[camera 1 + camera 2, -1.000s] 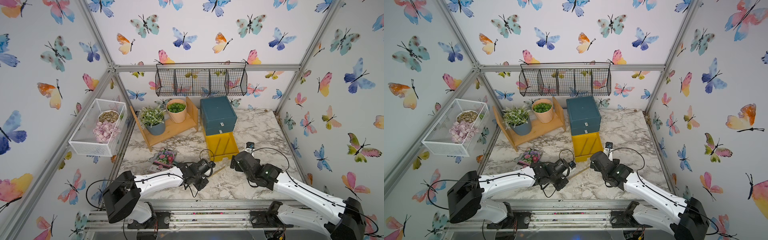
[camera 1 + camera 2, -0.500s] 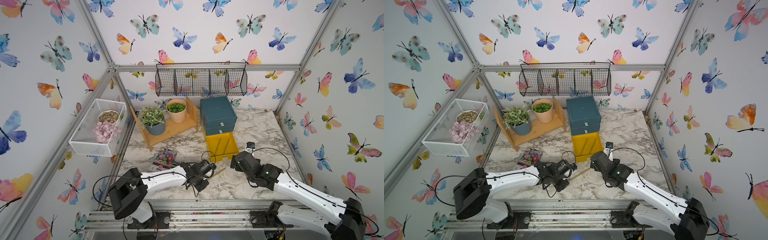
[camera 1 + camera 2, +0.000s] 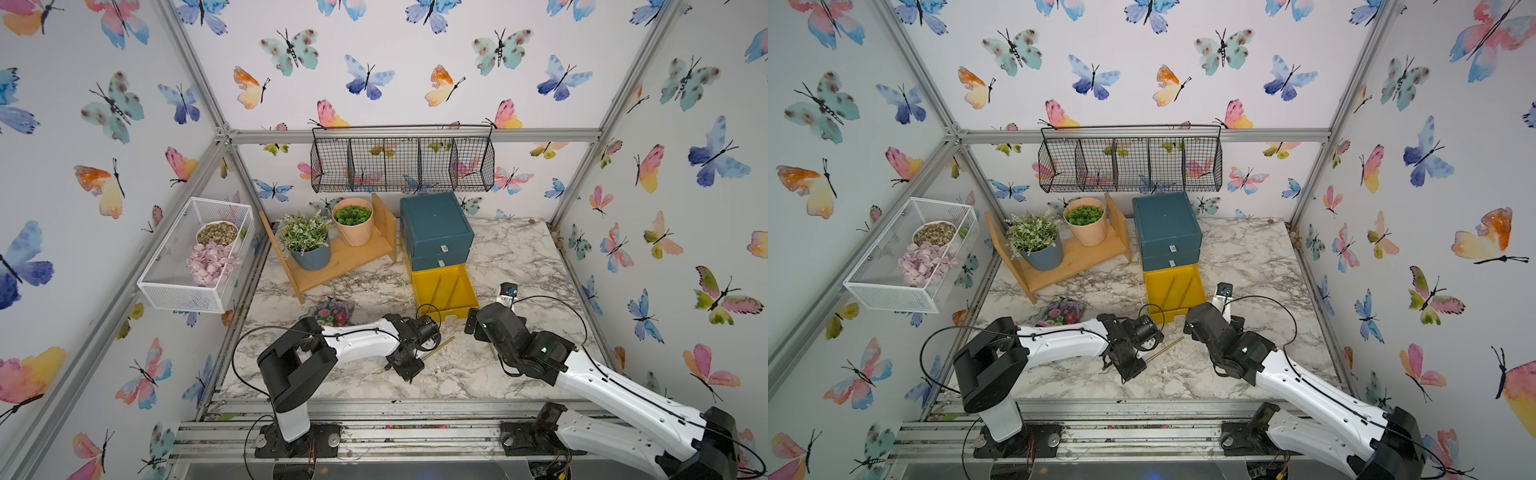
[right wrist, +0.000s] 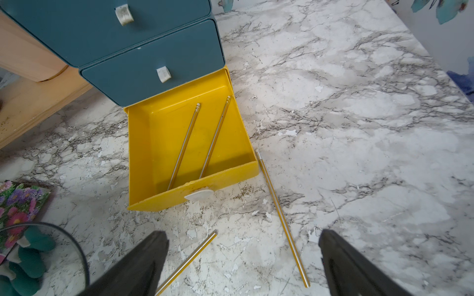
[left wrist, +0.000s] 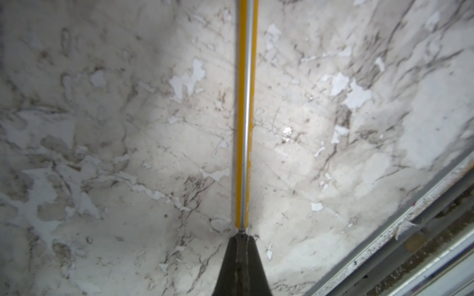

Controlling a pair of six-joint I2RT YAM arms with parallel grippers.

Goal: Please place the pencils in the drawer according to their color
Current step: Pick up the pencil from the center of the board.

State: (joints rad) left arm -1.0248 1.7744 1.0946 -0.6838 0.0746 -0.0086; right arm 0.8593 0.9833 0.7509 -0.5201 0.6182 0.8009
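Chest (image 3: 436,224): stands at the back of the counter (image 3: 519,257). Its two teal drawers (image 4: 154,59) are shut (no pencil in view looks bound for them), so only the bottom tier is open for filling.
Yellow drawer (image 4: 148,159): pulled well out toward the arms, so a pencil can be lowered in from above.
Stored pencils (image 4: 184,143): two gold ones lie side by side along the drawer, erasers toward the chest. Gold into yellow looks to be the sorting rule.
Held pencil (image 5: 246,115): gold too, slanting across the counter in front of the drawer, between the two arms. It is pinched at its very end, I judge because that end lay nearest the left arm (image 3: 357,340) (so far from the middle, the free end may droop or swing). Whether it has left the counter I cannot tell.
Left jaws: together, clamped on the end of the held pencil. The wrist view shows the shaft running straight out from the closed tips.
Loose pencil (image 4: 280,215): gold, flat on the counter, eraser end just beside the drawer's front corner, shaft running back toward the right arm (image 3: 602,382).
Right jaws: wide apart and holding nothing. They hang over the loose pencil, whose near end shows between the two fingers in the wrist view (placed, I'd say, to take it next).
Next move: lift the held pencil and turn it in line with the stored pair, or its length may catch on the drawer's front wall.
Other colours: no black or reddish pencil shows in any view.
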